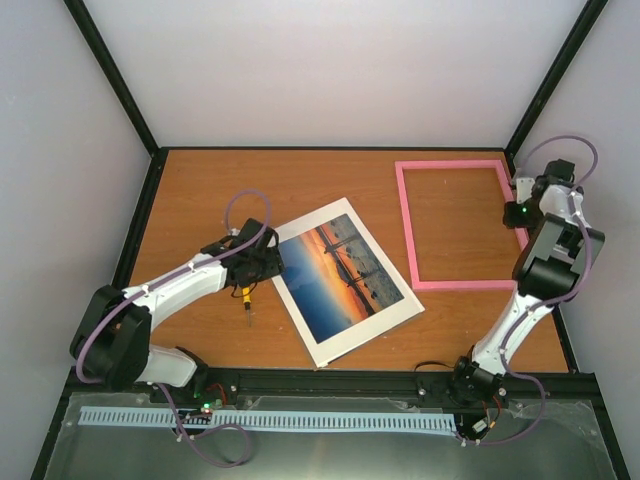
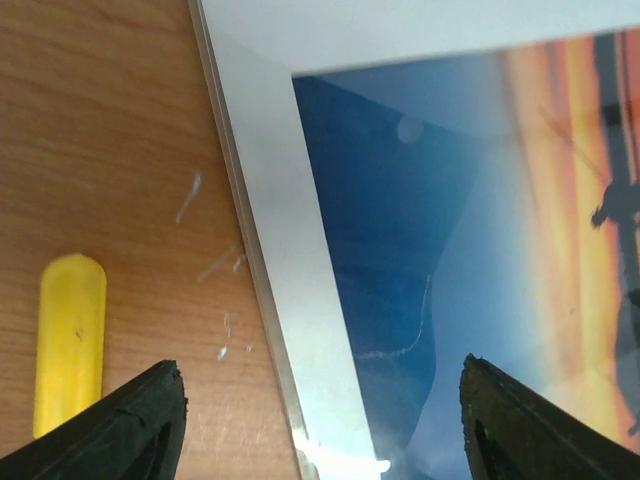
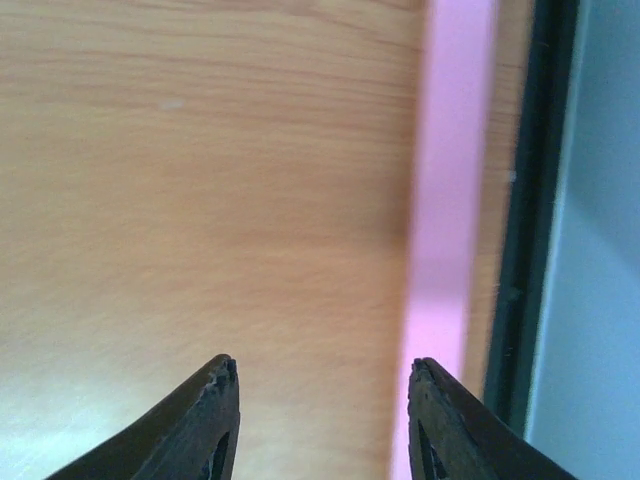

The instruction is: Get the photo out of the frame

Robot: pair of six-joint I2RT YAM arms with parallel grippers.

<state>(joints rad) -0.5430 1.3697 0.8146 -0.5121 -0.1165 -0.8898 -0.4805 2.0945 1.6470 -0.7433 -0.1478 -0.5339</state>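
Observation:
The photo, a sunset over blue water, lies flat in the middle of the table inside a white border, apart from the frame. The frame is a thin pink rectangle, flat at the back right, with bare table showing through it. My left gripper is at the print's left edge and stands open. In the left wrist view its jaws straddle the white border and the blue part of the photo. My right gripper is open above the frame's right bar and holds nothing.
A yellow-handled tool lies on the table just left of the print, under the left wrist, and shows again as a yellow tool in that wrist's view. The black table rail and the wall run close beside the frame's right bar.

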